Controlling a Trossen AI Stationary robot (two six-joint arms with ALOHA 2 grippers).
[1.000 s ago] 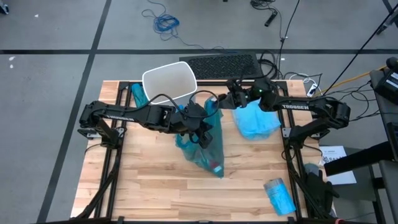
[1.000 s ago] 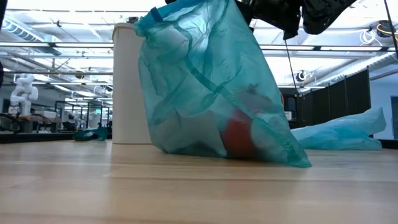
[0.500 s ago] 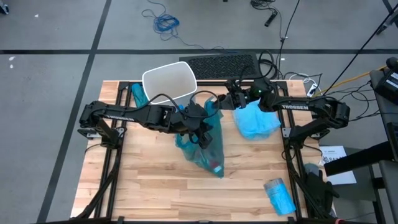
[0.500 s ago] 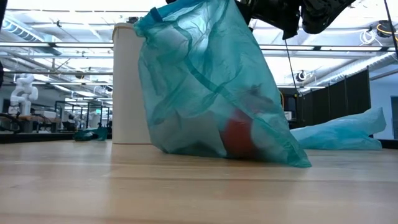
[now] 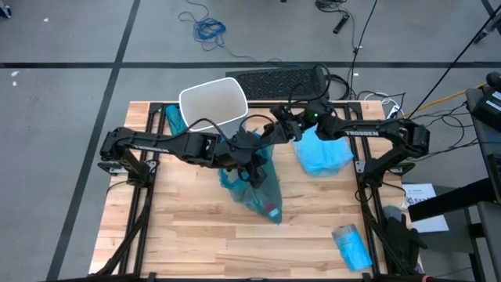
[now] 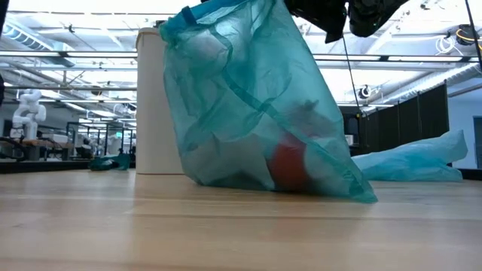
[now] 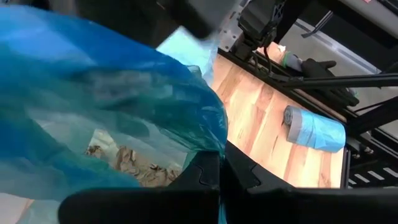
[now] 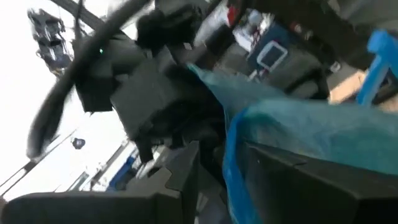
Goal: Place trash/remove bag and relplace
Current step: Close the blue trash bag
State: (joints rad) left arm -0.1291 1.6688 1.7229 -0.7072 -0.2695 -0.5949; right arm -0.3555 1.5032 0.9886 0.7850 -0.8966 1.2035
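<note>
Filled teal bag (image 5: pixel 254 184) slumps at frame centre on the bench (image 5: pixel 188 227); thin, slippery, light, so I keep left gripper fingers clamped on its bunched rim, right gripper part open at the rim.

Light wood-plank table (image 5: pixel 188 227) carries: white bin (image 5: pixel 213 103) at far edge, filled teal bag (image 5: pixel 254 188) mid-table with its base on the wood, loose blue bag (image 5: pixel 322 152) right of it, bag roll (image 5: pixel 351 245) near right corner, teal scrap (image 5: pixel 174 119) left of bin
</note>
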